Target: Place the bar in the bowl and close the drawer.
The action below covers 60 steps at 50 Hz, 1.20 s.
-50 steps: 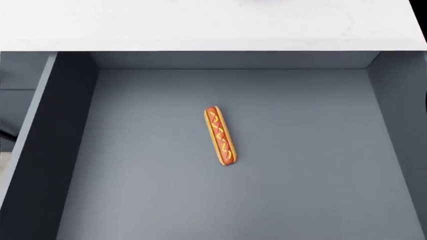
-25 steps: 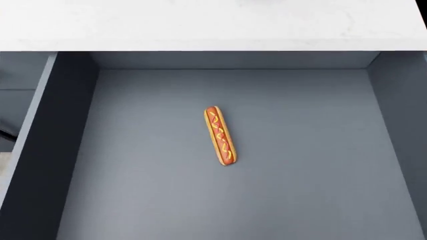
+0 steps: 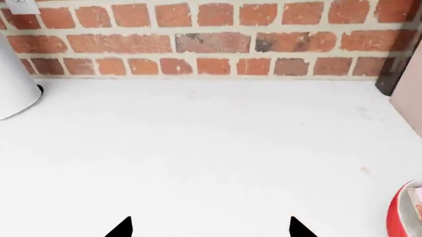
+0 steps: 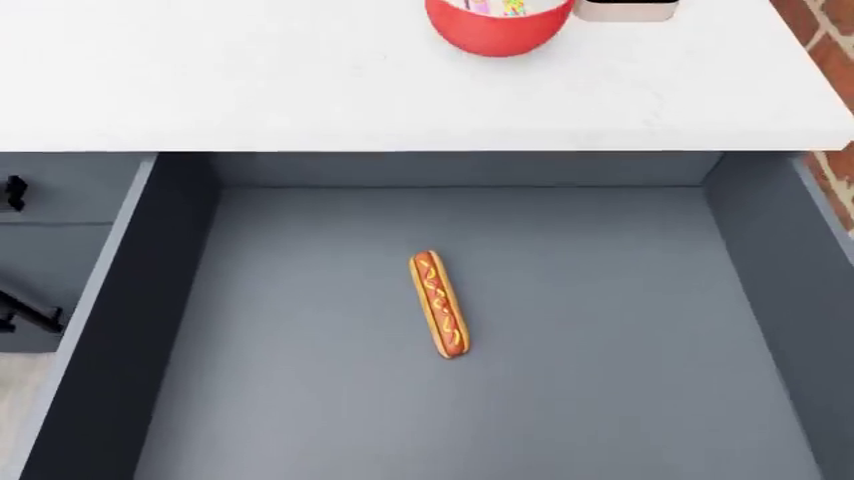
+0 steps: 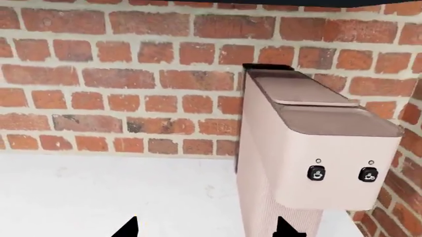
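bowl (image 4: 497, 35): red | drawer (image 4: 267, 400): blue-grey | countertop (image 4: 267, 80): white | wall (image 5: 132, 74): red brick

The bowl (image 4: 497, 32) looked glossy red; the drawer (image 4: 267, 400) floor was smooth and matt; the counter (image 4: 267, 80) was smooth white; the wall (image 5: 132, 74) was rough brick.

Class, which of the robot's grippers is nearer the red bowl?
Left. The bowl shows at the edge of the left wrist view, beside the left gripper. The right gripper faces the coffee machine, with no bowl in view.
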### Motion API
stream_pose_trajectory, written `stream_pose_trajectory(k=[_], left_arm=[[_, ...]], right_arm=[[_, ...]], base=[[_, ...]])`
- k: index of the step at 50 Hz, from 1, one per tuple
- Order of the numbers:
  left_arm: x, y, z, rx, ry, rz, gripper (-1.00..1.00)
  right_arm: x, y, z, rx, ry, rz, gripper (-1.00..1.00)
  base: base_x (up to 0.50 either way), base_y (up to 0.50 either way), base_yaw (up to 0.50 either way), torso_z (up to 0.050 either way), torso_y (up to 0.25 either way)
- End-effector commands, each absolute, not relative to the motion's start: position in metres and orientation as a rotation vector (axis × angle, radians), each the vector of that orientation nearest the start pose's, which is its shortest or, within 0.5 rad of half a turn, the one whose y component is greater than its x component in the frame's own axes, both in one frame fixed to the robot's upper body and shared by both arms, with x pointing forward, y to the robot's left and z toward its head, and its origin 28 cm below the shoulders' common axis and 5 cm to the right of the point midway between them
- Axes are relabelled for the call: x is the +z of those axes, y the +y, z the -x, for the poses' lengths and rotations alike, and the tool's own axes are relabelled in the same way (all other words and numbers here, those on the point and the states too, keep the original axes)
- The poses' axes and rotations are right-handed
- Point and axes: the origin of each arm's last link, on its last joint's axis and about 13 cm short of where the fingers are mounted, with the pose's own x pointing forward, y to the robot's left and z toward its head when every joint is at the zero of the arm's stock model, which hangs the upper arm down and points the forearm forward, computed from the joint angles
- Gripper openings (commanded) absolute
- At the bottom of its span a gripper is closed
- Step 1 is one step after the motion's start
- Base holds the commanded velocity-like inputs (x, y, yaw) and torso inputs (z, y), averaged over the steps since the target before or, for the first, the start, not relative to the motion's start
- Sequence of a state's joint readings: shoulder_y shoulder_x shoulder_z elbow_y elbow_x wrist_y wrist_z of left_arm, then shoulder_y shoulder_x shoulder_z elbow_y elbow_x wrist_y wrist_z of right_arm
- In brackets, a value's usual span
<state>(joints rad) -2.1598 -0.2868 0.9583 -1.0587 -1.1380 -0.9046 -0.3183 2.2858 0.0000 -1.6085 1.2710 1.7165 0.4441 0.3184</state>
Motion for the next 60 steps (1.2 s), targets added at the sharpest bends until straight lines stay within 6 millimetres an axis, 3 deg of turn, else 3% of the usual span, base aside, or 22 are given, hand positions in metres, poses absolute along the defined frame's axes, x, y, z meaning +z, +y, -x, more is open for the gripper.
stream_pose_trajectory(k=[1, 7, 14, 21, 26, 38, 51, 60], left_arm=[[0.487, 0.253, -0.331, 0.042, 0.04, 0.016, 1.0], [0.486, 0.262, -0.313, 0.026, 0.04, 0.024, 1.0], [0.479, 0.268, -0.286, -0.029, 0.031, 0.038, 1.0], [0.472, 0.266, -0.263, -0.077, 0.012, 0.015, 1.0], [0.465, 0.268, -0.251, -0.099, 0.008, 0.021, 1.0], [0.446, 0.27, -0.232, -0.125, 0.009, -0.006, 1.0], [0.441, 0.271, -0.233, -0.144, 0.02, 0.024, 1.0], [0.443, 0.273, -0.229, -0.149, 0.004, 0.047, 1.0]], right_arm=[[0.526, -0.057, -0.338, -0.044, -0.19, 0.034, 1.0], [0.53, -0.062, -0.329, -0.036, -0.126, 0.044, 1.0], [0.534, -0.082, -0.296, -0.038, -0.092, 0.018, 1.0], [0.519, -0.099, -0.276, -0.022, -0.024, 0.006, 1.0], [0.496, -0.104, -0.263, -0.036, -0.036, 0.02, 1.0], [0.455, -0.111, -0.26, -0.012, 0.036, 0.059, 1.0], [0.447, -0.113, -0.263, -0.012, 0.053, 0.07, 1.0], [0.445, -0.113, -0.262, -0.018, 0.063, 0.075, 1.0]], base=[[0.0, 0.0, 0.0, -0.005, 0.25], [0.0, 0.0, 0.0, -0.005, 0.25], [0.0, 0.0, 0.0, -0.004, 0.25], [0.0, 0.0, 0.0, -0.005, 0.25], [0.0, 0.0, 0.0, -0.004, 0.25], [0.0, 0.0, 0.0, -0.005, 0.25], [0.0, 0.0, 0.0, -0.007, 0.25], [0.0, 0.48, 0.0, 0.0, 0.0]])
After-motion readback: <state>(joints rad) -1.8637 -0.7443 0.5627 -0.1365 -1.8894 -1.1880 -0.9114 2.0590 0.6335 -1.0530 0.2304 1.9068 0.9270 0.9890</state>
